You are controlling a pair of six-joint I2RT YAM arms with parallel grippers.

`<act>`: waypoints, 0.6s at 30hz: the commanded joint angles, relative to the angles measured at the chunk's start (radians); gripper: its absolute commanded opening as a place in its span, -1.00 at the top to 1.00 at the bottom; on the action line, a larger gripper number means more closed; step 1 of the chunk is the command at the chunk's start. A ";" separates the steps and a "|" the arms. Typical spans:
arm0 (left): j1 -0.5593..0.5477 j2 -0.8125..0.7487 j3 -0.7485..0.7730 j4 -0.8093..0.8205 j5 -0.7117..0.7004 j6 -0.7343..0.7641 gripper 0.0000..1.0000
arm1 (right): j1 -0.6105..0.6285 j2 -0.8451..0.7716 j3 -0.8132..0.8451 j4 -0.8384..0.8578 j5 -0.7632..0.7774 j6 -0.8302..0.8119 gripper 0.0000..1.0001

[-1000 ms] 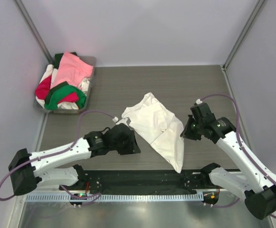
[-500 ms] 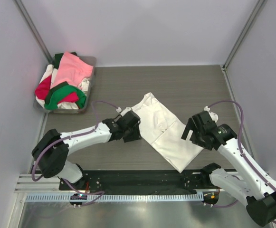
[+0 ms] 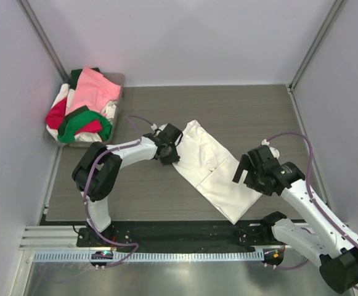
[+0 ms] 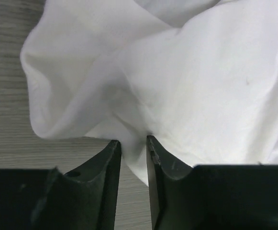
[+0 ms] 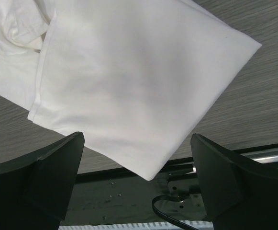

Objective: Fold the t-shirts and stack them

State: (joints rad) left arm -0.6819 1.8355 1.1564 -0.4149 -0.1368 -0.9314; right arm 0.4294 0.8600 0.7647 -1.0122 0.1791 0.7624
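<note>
One plain white cotton t-shirt (image 3: 211, 169) lies partly folded near the middle of the grey wood-grain surface (image 3: 154, 197), as a long band running slantwise from its far-left end to a near corner between the two arms. The left claw (image 3: 175, 154) is at the shirt's far-left edge, clenched on a bunched fold of the cloth (image 4: 129, 86), its two dark fingers (image 4: 110, 182) almost together. The right claw (image 3: 244, 176) hangs released over the near-right part of the shirt, its fingers (image 5: 57, 167) spread wide with flat cloth showing between them. Well apart, at the far-left corner, a heap of pink, red, green and white t-shirts (image 3: 83, 111) fills a shallow grey tray (image 3: 119, 79).
</note>
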 commanded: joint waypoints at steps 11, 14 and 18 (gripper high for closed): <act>0.202 0.325 0.495 -0.231 -0.018 0.339 0.99 | 0.000 0.071 -0.039 0.168 -0.147 -0.006 -0.97; 0.234 0.532 0.906 -0.352 0.005 0.417 0.98 | -0.001 0.105 -0.042 0.210 -0.174 -0.002 -0.96; 0.263 0.761 1.391 -0.661 0.117 0.410 0.24 | 0.003 0.119 -0.030 0.225 -0.221 0.003 -0.96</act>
State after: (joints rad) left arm -0.4335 2.5168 2.3077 -0.8040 -0.0952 -0.5774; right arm 0.4294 0.9810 0.7235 -0.8402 0.0040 0.7631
